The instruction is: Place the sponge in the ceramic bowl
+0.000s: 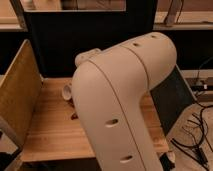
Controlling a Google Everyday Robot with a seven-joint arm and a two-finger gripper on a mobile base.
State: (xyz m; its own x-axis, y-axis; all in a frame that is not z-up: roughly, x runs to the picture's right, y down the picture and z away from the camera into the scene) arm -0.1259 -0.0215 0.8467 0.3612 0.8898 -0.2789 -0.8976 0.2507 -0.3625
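My large cream arm (pixel 120 100) fills the middle of the camera view and covers most of the wooden table (pixel 50 130). The gripper does not show; it lies somewhere behind the arm's bulk. The sponge is hidden. A small reddish-brown sliver (pixel 74 116) peeks out at the arm's left edge on the table; it may be the rim of the ceramic bowl, the rest of it being covered.
A white rounded object (pixel 67 91) shows at the arm's left edge. A tall wooden side panel (pixel 17 95) stands on the left. A dark back panel (pixel 65 35) rises behind the table. Black cables (pixel 195 135) lie on the floor at right.
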